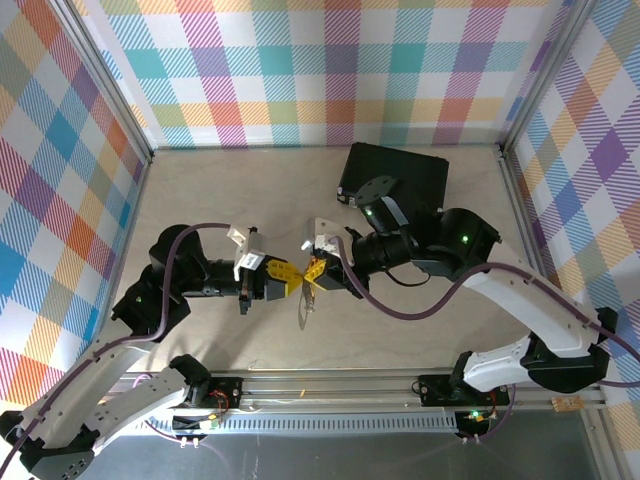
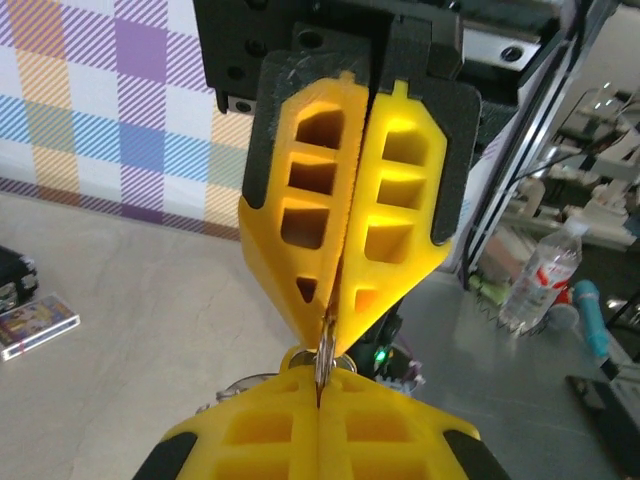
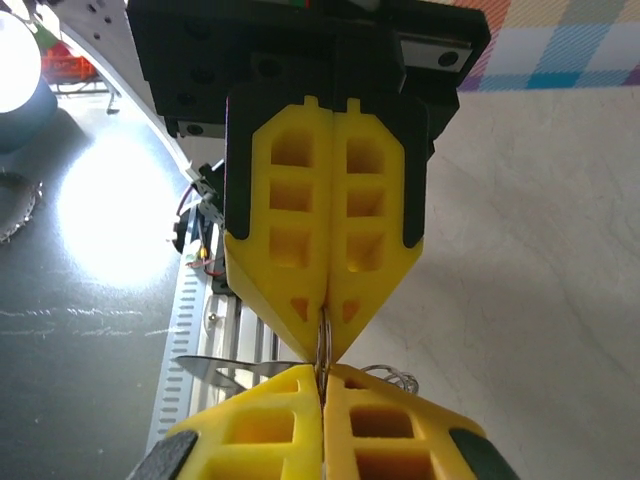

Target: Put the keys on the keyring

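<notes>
The keyring [image 2: 323, 352] sits at mid-worktop, seen edge-on as a thin metal line clamped between two pincer tips that meet nose to nose. The left pincer [image 1: 291, 281] is closed on the keyring from the left, its yellow fingers [image 2: 260, 440] pressed together with no gap. The right pincer [image 1: 313, 271] is closed on the same keyring from the right, fingers [image 3: 385, 440] likewise pressed together. The keys [image 1: 305, 308] hang at the junction, just nearside of the tips; in the right wrist view, one flat key blade projects sideways beside the tips. The worktop [image 1: 200, 190] is pale and marble-look. A black case [image 1: 395, 175] lies at its far side, behind the right arm.
</notes>
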Controlling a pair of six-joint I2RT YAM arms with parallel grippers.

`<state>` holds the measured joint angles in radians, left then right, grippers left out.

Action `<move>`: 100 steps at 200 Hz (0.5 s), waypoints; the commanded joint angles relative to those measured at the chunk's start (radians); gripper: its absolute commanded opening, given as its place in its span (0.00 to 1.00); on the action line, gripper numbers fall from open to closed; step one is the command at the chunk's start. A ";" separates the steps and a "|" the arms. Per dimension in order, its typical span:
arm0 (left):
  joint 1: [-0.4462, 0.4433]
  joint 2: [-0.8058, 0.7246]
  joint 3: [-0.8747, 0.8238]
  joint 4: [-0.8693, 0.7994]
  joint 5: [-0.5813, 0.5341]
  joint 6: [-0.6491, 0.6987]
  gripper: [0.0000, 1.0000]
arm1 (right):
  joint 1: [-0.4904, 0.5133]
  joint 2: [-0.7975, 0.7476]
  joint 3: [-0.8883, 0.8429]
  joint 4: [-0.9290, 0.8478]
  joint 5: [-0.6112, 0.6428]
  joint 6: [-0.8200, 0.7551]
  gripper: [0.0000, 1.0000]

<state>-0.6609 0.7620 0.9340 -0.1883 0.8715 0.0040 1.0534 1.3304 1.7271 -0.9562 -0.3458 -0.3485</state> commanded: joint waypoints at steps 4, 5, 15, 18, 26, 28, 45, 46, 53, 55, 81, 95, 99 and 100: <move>-0.009 -0.021 -0.037 0.281 0.057 -0.157 0.00 | 0.008 -0.063 -0.094 0.153 -0.053 0.067 0.18; -0.009 -0.020 -0.039 0.287 0.057 -0.160 0.00 | 0.008 -0.066 -0.098 0.159 -0.053 0.071 0.19; -0.009 -0.022 -0.053 0.337 0.058 -0.191 0.00 | 0.008 -0.088 -0.141 0.220 -0.061 0.100 0.20; -0.009 -0.023 -0.055 0.349 0.059 -0.199 0.00 | 0.008 -0.096 -0.154 0.235 -0.063 0.110 0.21; -0.009 -0.025 -0.065 0.374 0.061 -0.220 0.00 | 0.007 -0.113 -0.180 0.280 -0.063 0.131 0.21; -0.009 -0.026 -0.067 0.382 0.062 -0.222 0.00 | 0.006 -0.117 -0.187 0.288 -0.063 0.135 0.21; -0.009 -0.027 -0.084 0.431 0.062 -0.253 0.00 | 0.003 -0.145 -0.227 0.343 -0.064 0.162 0.21; -0.009 -0.027 -0.085 0.433 0.063 -0.254 0.00 | 0.003 -0.147 -0.229 0.347 -0.064 0.163 0.21; -0.009 -0.029 -0.091 0.448 0.063 -0.261 0.00 | 0.002 -0.157 -0.242 0.365 -0.065 0.172 0.20; -0.009 -0.029 -0.092 0.452 0.062 -0.263 0.00 | 0.001 -0.159 -0.245 0.371 -0.065 0.174 0.21; -0.009 -0.032 -0.112 0.484 0.066 -0.278 0.00 | -0.006 -0.180 -0.268 0.409 -0.069 0.194 0.19; -0.009 -0.032 -0.118 0.498 0.070 -0.287 0.00 | -0.009 -0.180 -0.271 0.417 -0.061 0.197 0.15; -0.009 -0.032 -0.119 0.500 0.069 -0.287 0.00 | -0.008 -0.182 -0.272 0.419 -0.060 0.199 0.14; -0.009 -0.032 -0.120 0.500 0.070 -0.287 0.00 | -0.008 -0.183 -0.272 0.420 -0.059 0.199 0.14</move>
<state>-0.6609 0.7460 0.8246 0.1928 0.9199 -0.2466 1.0531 1.1606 1.4704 -0.6098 -0.3855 -0.1837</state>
